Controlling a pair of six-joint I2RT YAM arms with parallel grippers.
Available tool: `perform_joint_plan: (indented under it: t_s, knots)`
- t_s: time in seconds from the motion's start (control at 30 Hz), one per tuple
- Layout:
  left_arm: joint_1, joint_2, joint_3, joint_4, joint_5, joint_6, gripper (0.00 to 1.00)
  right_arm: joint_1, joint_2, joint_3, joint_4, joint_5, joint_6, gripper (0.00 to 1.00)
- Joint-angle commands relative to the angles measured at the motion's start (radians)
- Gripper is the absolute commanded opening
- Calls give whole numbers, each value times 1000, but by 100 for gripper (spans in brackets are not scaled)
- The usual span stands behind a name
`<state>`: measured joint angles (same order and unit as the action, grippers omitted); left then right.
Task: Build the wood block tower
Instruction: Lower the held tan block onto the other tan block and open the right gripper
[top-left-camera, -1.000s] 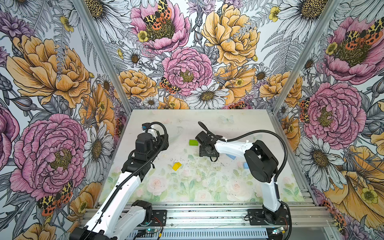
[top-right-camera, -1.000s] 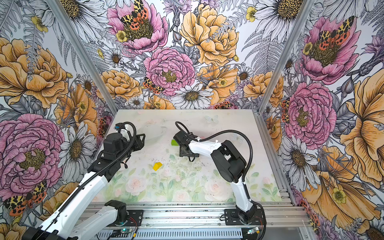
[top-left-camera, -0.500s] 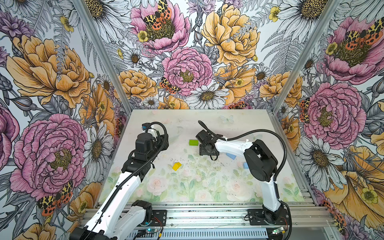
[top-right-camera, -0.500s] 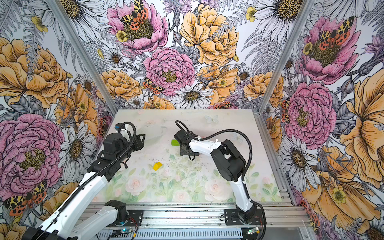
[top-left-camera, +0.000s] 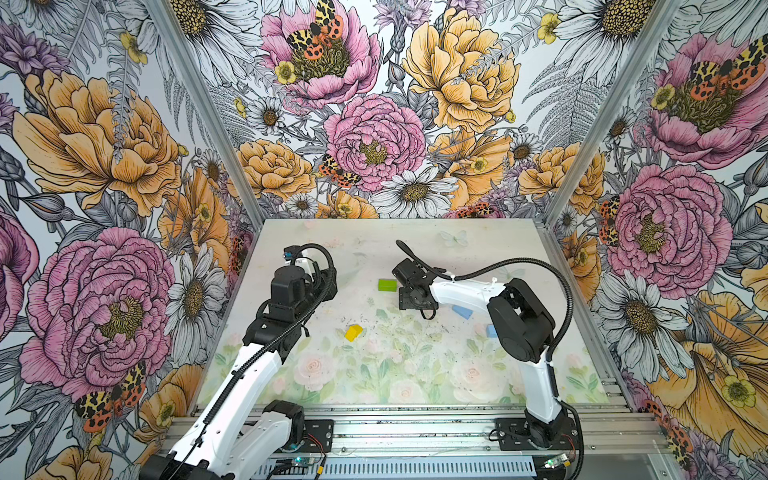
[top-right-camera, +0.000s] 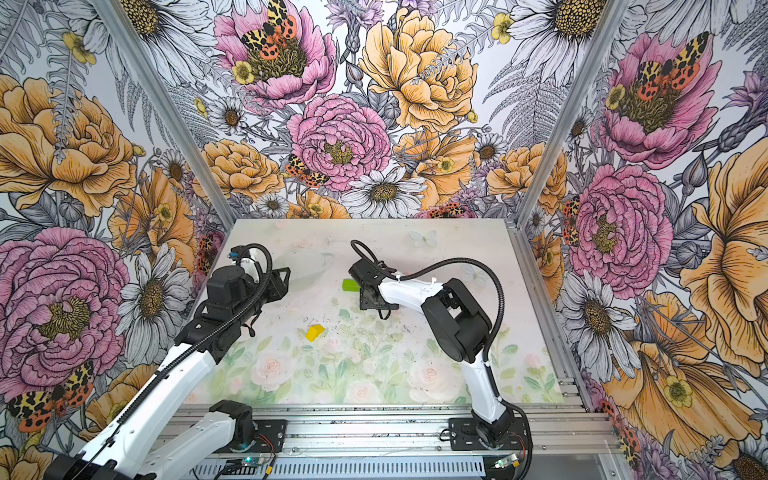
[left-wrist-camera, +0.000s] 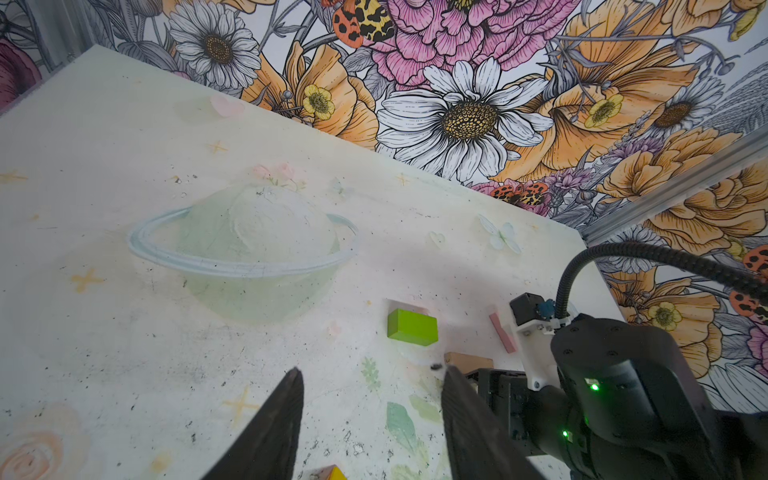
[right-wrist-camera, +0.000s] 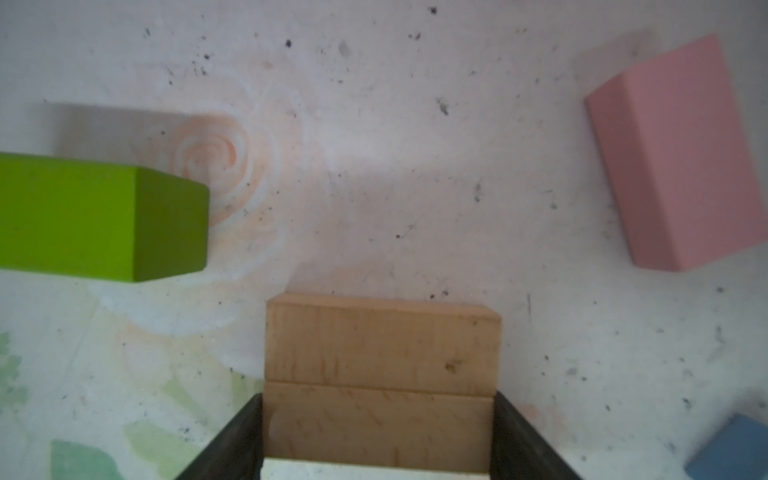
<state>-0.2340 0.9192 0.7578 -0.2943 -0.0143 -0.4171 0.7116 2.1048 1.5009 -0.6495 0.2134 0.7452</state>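
Two tan planks lie side by side on the table. My right gripper is shut on the nearer plank, a finger against each end. A green brick lies just left of it and a pink brick on its other side. A light blue brick and a blue cube sit beneath the right arm. The yellow roof piece lies alone toward the front. My left gripper is open and holds nothing, raised at the left, with the yellow piece below it. No stacked tower shows.
The table has a pale floral print and flowered walls on three sides. An aluminium rail with both arm bases runs along the front. The right arm's black cable arches over the right half.
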Motion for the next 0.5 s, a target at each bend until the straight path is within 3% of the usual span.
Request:
perform_joint_plan:
  t_s: [0.0, 0.1, 0.33, 0.47]
  knots:
    - [13, 7, -6, 14, 1, 1, 55, -17, 103, -38, -62, -19, -17, 36]
    - [12, 7, -6, 14, 1, 1, 55, -16, 101, -33, -62, -21, -17, 48]
    - [13, 7, -6, 14, 2, 1, 55, -17, 99, -33, -62, -24, -15, 62]
    - [12, 7, -6, 12, 1, 1, 55, -18, 96, -33, -62, -23, -15, 76]
